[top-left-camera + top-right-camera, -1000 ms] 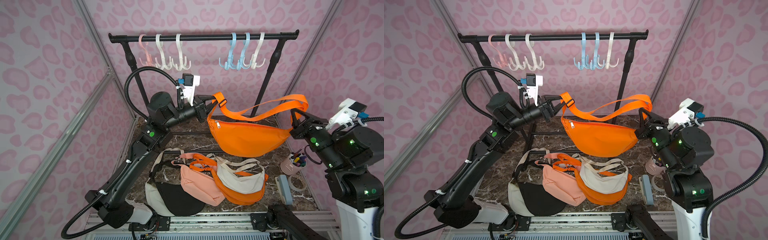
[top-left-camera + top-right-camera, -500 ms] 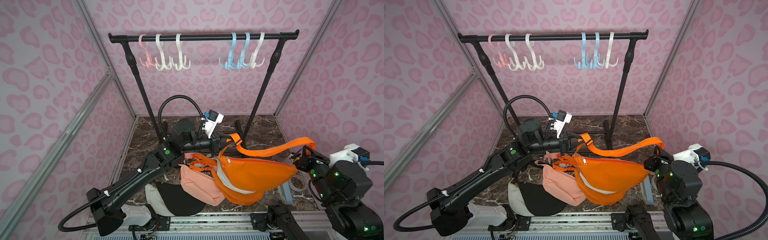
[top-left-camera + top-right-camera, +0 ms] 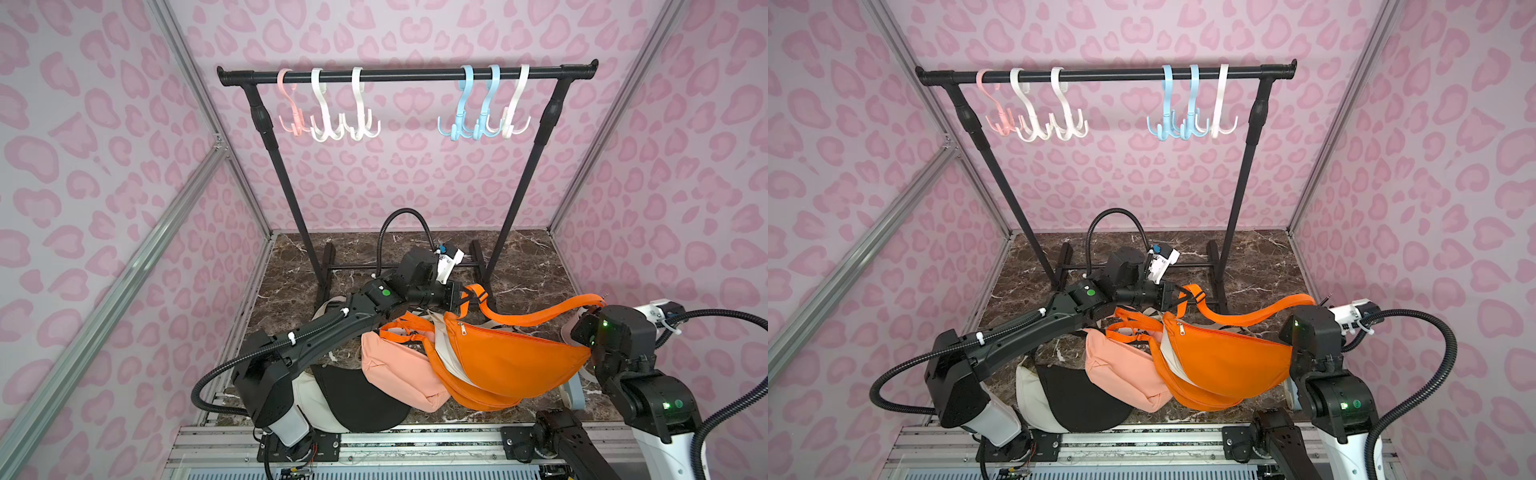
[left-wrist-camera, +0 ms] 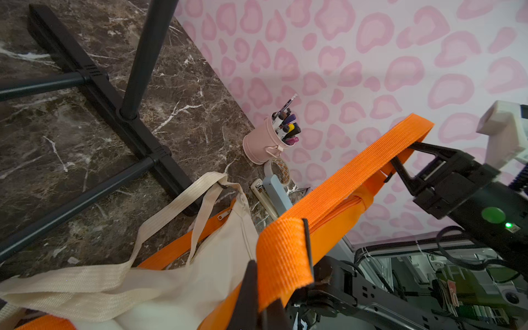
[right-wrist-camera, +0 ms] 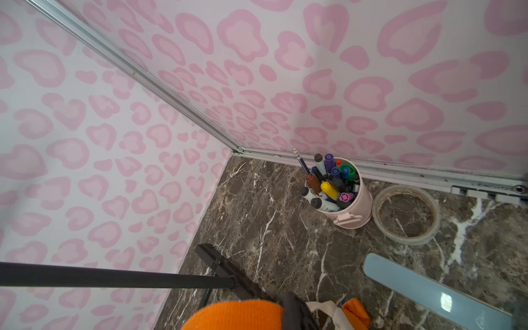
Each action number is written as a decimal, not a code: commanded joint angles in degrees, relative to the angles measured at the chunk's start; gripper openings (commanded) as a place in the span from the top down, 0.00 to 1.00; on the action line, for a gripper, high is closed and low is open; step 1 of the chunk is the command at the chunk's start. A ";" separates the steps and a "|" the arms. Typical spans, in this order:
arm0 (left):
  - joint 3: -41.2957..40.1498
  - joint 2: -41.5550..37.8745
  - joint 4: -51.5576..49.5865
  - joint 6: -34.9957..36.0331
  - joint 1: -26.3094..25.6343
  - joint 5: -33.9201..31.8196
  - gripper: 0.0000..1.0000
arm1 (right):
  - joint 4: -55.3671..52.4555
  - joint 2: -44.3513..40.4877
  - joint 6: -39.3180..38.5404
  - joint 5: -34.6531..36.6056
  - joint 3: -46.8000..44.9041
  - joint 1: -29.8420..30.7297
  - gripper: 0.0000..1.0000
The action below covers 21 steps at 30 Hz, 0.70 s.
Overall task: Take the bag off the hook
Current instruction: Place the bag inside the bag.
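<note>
The orange bag (image 3: pixel 511 357) (image 3: pixel 1221 357) hangs low between my two grippers, resting over the pile of bags at the table's front. My left gripper (image 3: pixel 463 299) (image 3: pixel 1173 297) (image 4: pixel 274 288) is shut on the orange strap (image 4: pixel 283 257) near its black buckle. My right gripper (image 3: pixel 594 309) (image 3: pixel 1308 303) is shut on the strap's other end (image 5: pixel 234 314), beside one black finger (image 5: pixel 294 311). The hooks (image 3: pixel 482 108) (image 3: pixel 1187 108) on the black rail (image 3: pixel 407 75) hang bare, far above the bag.
A cream bag and a second orange bag lie under the held one; a peach bag (image 3: pixel 399 374) and a cream-and-black bag (image 3: pixel 353 399) lie to its left. A pink pen cup (image 5: pixel 340 191), a tape roll (image 5: pixel 405 214) and a blue stapler (image 5: pixel 428 288) stand near the right wall. The rack's feet (image 4: pixel 114 105) cross the marble floor.
Both arms have come down and forward with the orange bag, from just below rack height to resting over the pile of bags. Both grips have held.
</note>
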 commanded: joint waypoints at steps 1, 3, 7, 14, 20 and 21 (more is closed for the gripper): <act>1.25 1.92 -0.38 -0.18 0.05 -0.36 0.97 | 3.19 -0.23 0.10 2.88 -2.32 -0.15 1.00; 1.59 3.02 0.08 -0.49 0.05 -0.41 0.97 | 4.48 -0.14 -0.14 3.00 -3.59 -0.30 1.00; 2.54 4.69 0.25 -0.08 0.13 -1.16 0.97 | 7.34 0.55 -0.76 1.83 -6.09 -0.91 1.00; 4.47 6.56 -0.84 1.42 0.91 -3.10 0.97 | 11.87 2.50 -1.97 -0.86 -9.14 -3.13 1.00; 6.67 8.10 -1.68 2.19 1.80 -3.48 0.97 | 14.90 4.36 -3.44 -3.38 -10.41 -5.82 1.00; 6.98 8.28 -1.71 2.27 1.89 -3.41 0.97 | 15.29 4.58 -3.57 -3.86 -10.59 -6.21 1.00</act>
